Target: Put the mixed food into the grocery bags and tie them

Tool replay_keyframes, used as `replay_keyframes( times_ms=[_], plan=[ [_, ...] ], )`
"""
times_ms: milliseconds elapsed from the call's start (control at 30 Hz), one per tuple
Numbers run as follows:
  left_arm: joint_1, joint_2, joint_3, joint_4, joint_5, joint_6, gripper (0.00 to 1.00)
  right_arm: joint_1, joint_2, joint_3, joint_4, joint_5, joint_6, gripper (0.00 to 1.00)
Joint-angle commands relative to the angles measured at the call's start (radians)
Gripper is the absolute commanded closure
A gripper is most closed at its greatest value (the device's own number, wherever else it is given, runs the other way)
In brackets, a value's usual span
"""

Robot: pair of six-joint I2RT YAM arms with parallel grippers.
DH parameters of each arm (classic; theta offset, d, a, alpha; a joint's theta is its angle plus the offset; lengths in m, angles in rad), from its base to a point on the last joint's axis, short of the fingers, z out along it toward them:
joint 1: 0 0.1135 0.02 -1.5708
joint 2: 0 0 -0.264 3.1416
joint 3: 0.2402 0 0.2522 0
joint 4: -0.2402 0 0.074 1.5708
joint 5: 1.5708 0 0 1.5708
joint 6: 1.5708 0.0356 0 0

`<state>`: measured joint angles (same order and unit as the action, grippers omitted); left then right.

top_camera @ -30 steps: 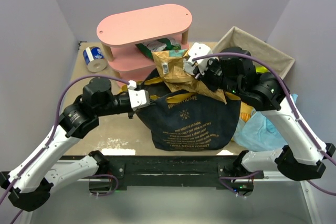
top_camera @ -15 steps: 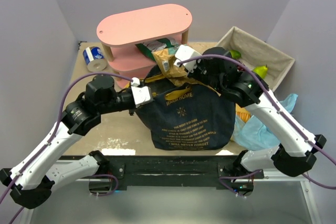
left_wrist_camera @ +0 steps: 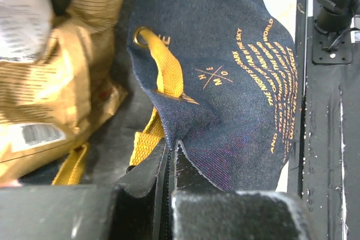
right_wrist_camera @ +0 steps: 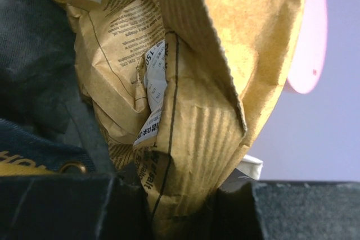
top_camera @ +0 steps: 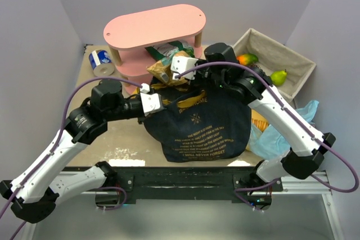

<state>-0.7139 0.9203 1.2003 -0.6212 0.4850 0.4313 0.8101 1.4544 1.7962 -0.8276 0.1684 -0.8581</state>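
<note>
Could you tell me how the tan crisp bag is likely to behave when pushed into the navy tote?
The tan crisp bag is creased and folded in the right gripper, so it will probably buckle rather than push stiffly. It looks thin and light, so it may spring back out of the navy tote.

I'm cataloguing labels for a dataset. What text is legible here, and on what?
"H E M O" around a cross: denim tote.
"I WILL NEVER FORGET": same tote, last line; other lines too small.
"150": tan crisp bag label; its other print blurred.
</note>
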Motion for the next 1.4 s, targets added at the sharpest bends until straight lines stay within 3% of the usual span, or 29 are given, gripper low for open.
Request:
replay_keyframes(
  times_ms=[0, 167, 433, 667, 867, 900, 967, 1000, 1067, 1133, 1300, 1367],
  plan=[
    [0.004, -0.027, 0.048, 0.054, -0.089, 0.024, 1.0, -0.009, -0.02, 0.0, -0.123, -0.006, -0.019, 1.0],
    [0.004, -0.07, 0.025, 0.098, -0.265, 0.041, 1.0, -0.008, -0.066, 0.031, -0.312, 0.016, 0.096, 1.0],
    [0.004, -0.156, -0.014, 0.146, -0.352, 0.05, 1.0, -0.009, -0.105, -0.089, -0.338, 0.04, 0.126, 1.0],
    [0.004, -0.202, -0.079, 0.184, -0.526, 0.084, 1.0, -0.014, -0.066, -0.075, -0.36, -0.094, 0.116, 1.0],
    [0.004, -0.245, -0.12, 0.207, -0.507, 0.073, 1.0, -0.014, -0.081, -0.075, -0.354, -0.152, 0.191, 1.0],
    [0.002, -0.244, -0.122, 0.203, -0.5, 0.07, 1.0, -0.015, -0.083, -0.072, -0.355, -0.144, 0.208, 0.95],
    [0.004, -0.242, -0.127, 0.196, -0.493, 0.067, 1.0, -0.014, -0.094, -0.067, -0.34, -0.127, 0.264, 0.73],
    [0.004, -0.241, -0.13, 0.196, -0.49, 0.067, 1.0, -0.014, -0.098, -0.064, -0.34, -0.122, 0.28, 0.7],
    [0.004, -0.229, -0.133, 0.199, -0.491, 0.063, 1.0, -0.014, -0.12, -0.057, -0.344, -0.125, 0.307, 0.39],
    [0.004, -0.222, -0.131, 0.201, -0.464, 0.063, 1.0, -0.014, -0.141, -0.052, -0.34, -0.135, 0.332, 0.2],
    [0.004, -0.198, -0.127, 0.199, -0.451, 0.063, 1.0, -0.014, -0.273, -0.07, -0.285, -0.191, 0.317, 0.18],
    [0.002, -0.195, -0.127, 0.202, -0.447, 0.061, 1.0, -0.014, -0.324, -0.09, -0.213, -0.202, 0.314, 0.11]
  ],
)
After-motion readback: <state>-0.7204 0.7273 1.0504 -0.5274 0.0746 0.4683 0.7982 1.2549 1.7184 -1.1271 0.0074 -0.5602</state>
